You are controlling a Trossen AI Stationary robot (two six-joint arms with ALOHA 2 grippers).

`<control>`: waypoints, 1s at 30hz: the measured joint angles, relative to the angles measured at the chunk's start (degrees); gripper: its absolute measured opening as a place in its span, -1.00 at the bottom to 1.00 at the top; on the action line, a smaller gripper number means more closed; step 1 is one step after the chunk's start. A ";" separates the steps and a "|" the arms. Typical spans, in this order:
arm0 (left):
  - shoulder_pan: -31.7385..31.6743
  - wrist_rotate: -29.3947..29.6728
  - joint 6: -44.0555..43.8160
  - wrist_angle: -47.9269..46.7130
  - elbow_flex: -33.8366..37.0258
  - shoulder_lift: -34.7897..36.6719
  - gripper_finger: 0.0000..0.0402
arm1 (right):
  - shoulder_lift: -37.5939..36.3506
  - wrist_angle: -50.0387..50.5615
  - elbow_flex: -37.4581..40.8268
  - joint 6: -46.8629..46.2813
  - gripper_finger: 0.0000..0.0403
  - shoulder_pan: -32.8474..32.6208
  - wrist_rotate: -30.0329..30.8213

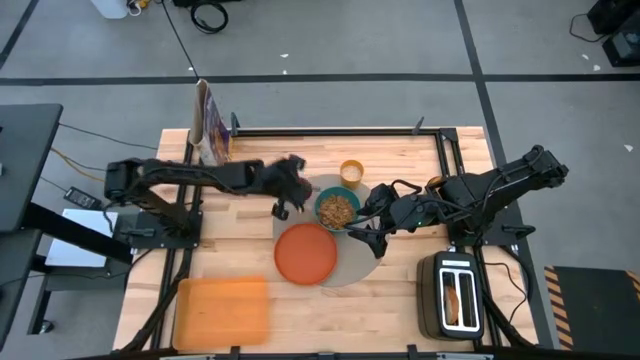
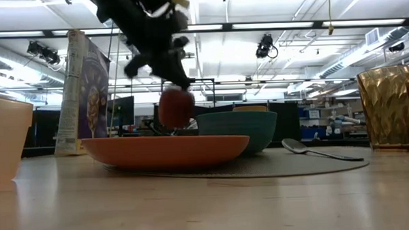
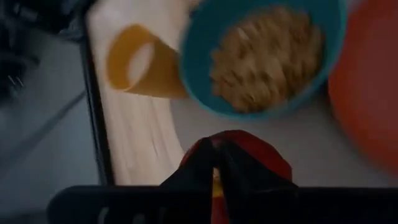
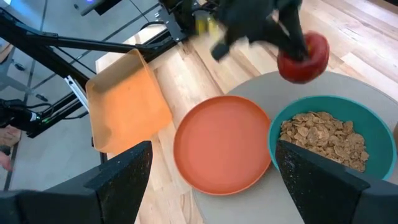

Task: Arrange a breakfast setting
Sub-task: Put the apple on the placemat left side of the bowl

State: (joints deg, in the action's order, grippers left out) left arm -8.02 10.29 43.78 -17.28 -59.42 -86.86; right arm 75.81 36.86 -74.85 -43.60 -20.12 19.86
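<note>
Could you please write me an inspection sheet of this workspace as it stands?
Surface: wooden table; grey placemat at its middle.
Job's things: orange plate and teal bowl of cereal on the placemat; spoon beside the bowl; yellow cup just off the mat; red apple held in the air.
Clutter: cereal box, orange tray, toaster.
Grippers: left end effector shut on the apple; right end effector open by the bowl.
Cables: wires on the floor left of the table.
Surroundings: nothing seen of people.
</note>
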 joint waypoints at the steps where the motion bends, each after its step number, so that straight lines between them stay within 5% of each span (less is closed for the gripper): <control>1: -1.16 -1.97 -3.78 0.09 0.00 1.22 -0.91 | 0.00 0.02 0.00 -0.14 0.73 0.00 0.00; 10: -8.99 -7.41 -28.12 13.71 4.06 2.48 -0.91 | 0.00 -0.39 0.00 -0.38 0.73 0.00 0.22; 22: -8.60 -2.76 -35.08 28.90 16.22 2.44 -0.91 | 0.00 -0.87 0.00 -0.30 0.73 0.02 0.22; 30: -7.37 -2.22 -37.33 33.79 18.00 -0.18 -0.90 | -0.02 -1.31 0.00 0.11 0.73 1.23 0.24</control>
State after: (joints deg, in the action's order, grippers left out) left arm -15.40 8.07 6.45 16.51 -41.42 -87.05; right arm 75.79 35.55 -74.85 -43.49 -18.89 20.10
